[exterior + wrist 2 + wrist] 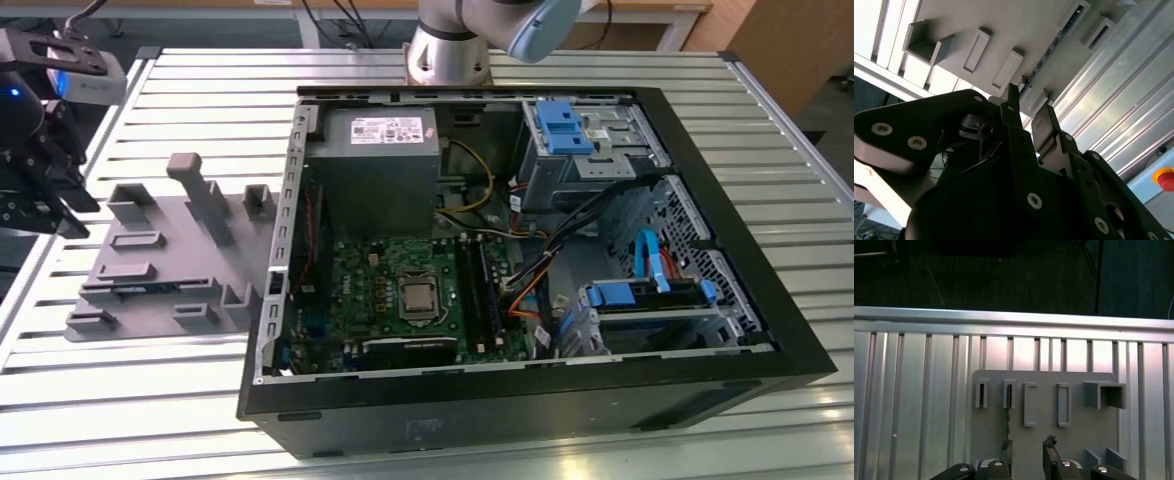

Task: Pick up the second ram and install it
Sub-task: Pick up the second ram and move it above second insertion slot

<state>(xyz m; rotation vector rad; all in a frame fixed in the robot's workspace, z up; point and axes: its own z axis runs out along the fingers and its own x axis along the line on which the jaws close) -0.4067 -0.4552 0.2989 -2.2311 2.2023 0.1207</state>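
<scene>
**Inspector:** State of the gripper?

**Assessor:** The black gripper (pixel 1027 107) has its fingers spread, with nothing between them. It points at the gray fixture plate (pixel 1004 20).

**Inspector:** What is on the plate?

**Assessor:** Raised rectangular blocks (pixel 974 50). The second ram (pixel 1050 49), a thin dark strip, stands on edge in a slot. One fingertip (pixel 1013 95) lines up with its near end; I cannot tell whether they touch.

**Inspector:** Surroundings?

**Assessor:** The plate lies on the slatted metal counter (pixel 1114 90). A red button (pixel 1165 179) sits beyond it.
</scene>
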